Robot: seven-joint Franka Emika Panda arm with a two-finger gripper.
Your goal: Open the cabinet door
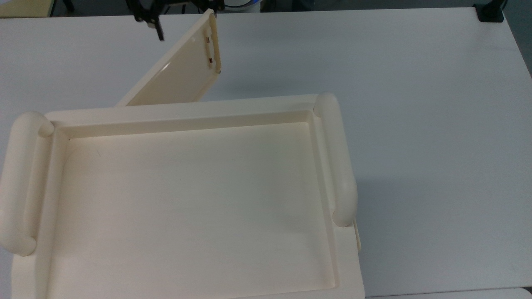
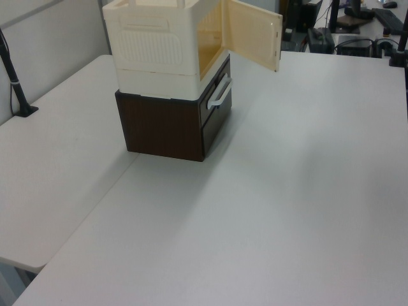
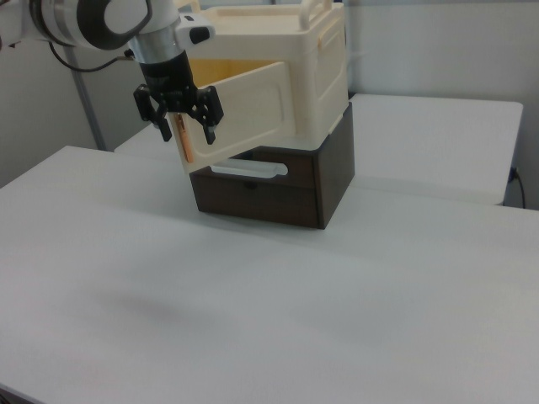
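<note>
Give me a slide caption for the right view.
Robot hand, fingers spread, at the free edge of the cream cabinet door, swung wide open above a dark brown drawer unit.

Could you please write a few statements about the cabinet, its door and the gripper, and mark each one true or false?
1. The flat cream-coloured plastic cabinet door stands swung open. True.
2. The cream plastic cabinet sits directly on the white table. False: it rests on a dark brown wooden drawer unit.
3. The black gripper is open at the door's free edge. True.
4. The drawer unit's white bar handle is black. False: it is white.
</note>
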